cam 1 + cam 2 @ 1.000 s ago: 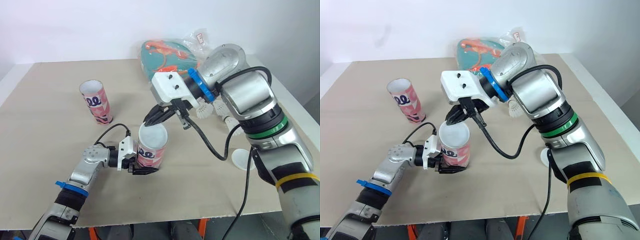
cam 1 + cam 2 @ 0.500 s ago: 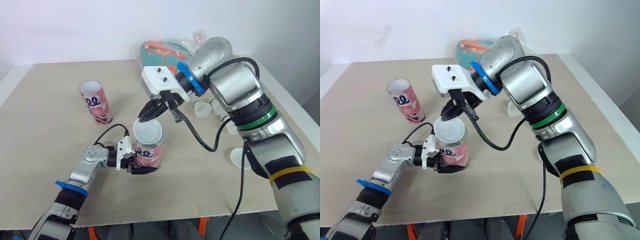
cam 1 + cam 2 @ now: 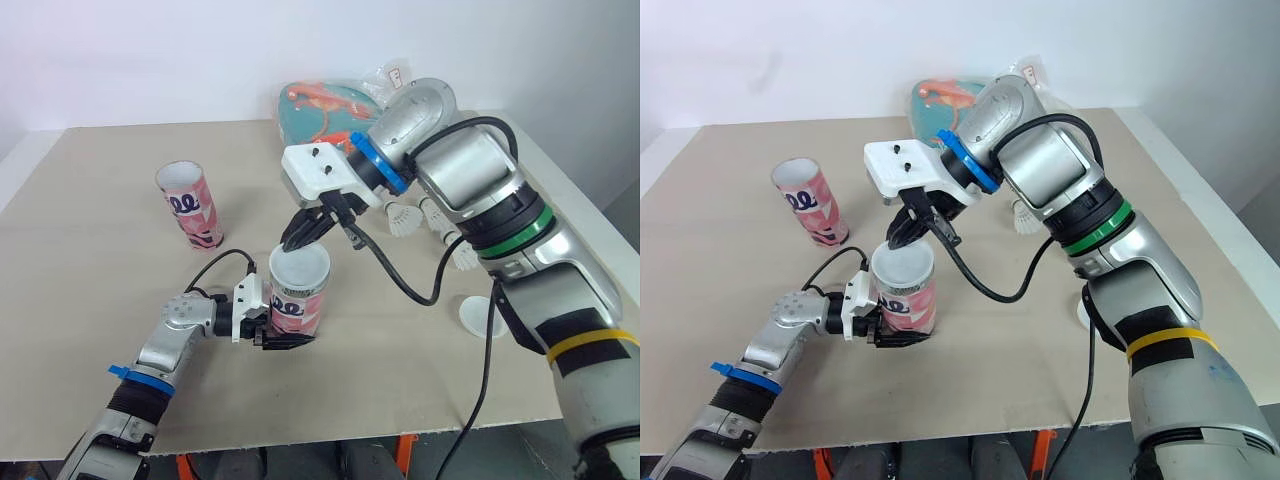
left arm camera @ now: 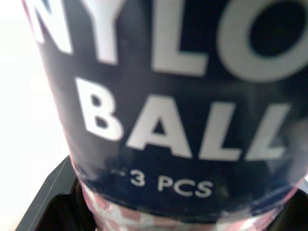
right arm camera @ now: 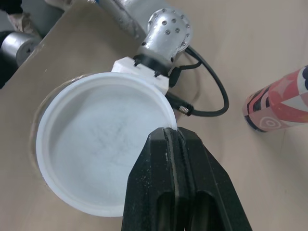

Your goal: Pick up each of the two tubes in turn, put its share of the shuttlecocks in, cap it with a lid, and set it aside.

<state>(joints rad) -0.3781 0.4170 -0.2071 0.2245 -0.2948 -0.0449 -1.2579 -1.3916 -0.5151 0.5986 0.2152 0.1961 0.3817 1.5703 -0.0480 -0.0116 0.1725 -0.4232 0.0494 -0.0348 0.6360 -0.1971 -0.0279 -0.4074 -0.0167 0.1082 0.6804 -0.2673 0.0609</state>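
A pink, patterned tube [image 3: 297, 303] stands upright on the table near the front, and my left gripper [image 3: 283, 335] is shut on its lower part. Up close its dark label [image 4: 168, 96] reads "BALL 3 PCS". A white lid [image 5: 96, 154] lies on the tube's mouth. My right gripper [image 3: 300, 232] comes down from above and is shut on the lid's rim at the back. A second pink tube [image 3: 190, 205] with a white top stands apart at the back left. Loose white shuttlecocks [image 3: 403, 217] lie on the right, behind my right arm.
A second white lid [image 3: 478, 317] lies flat on the table at the right. A teal bag with orange print [image 3: 325, 110] and a clear plastic bag [image 3: 395, 80] sit at the back edge. The table's front edge runs close below my left arm.
My right gripper has barely moved and is still at the lid on the tube's mouth. My left gripper keeps its hold on the tube.
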